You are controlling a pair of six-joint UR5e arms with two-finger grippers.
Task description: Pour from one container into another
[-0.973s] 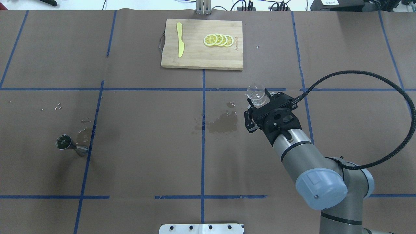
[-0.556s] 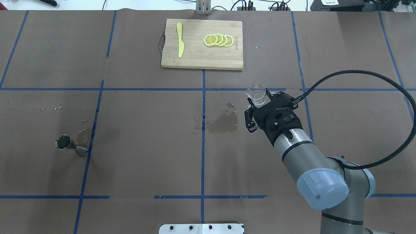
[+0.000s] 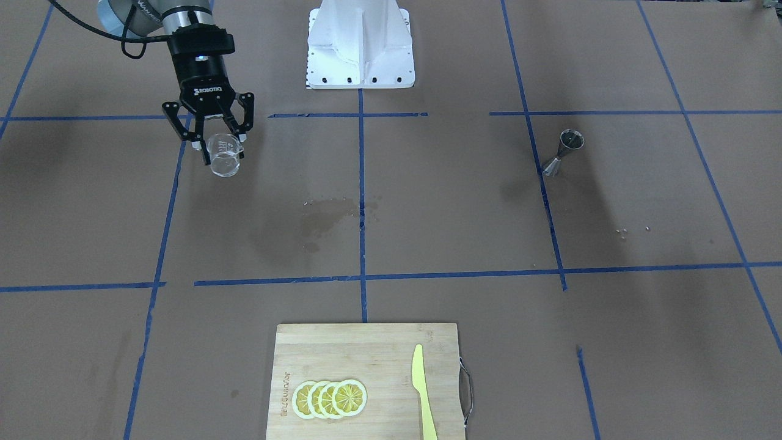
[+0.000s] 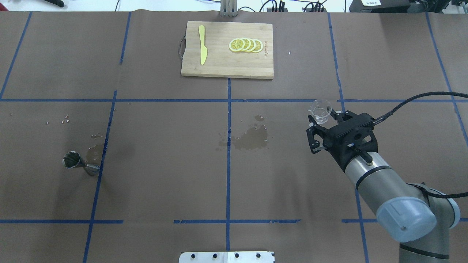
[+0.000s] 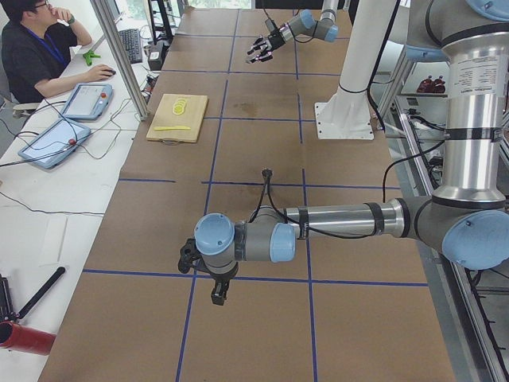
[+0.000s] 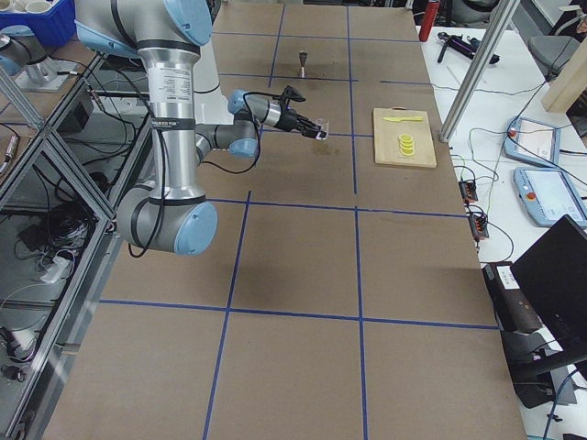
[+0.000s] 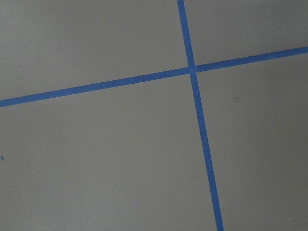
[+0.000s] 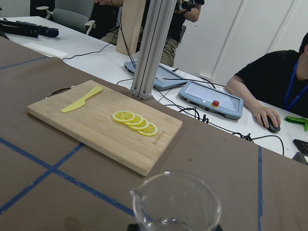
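Glass beaker upright, clamped in R gripper; arm stretched fwd, held above table.

Silver arm tubes, blue joint caps, black hand, black cable

The right arm reaches out over the tabletop, slanting forward and down. The right gripper is up in the air, its jaws closed on the sides of a cup. The left arm is stretched out low and flat. The left gripper points down at the tabletop. Its jaws are wide open.
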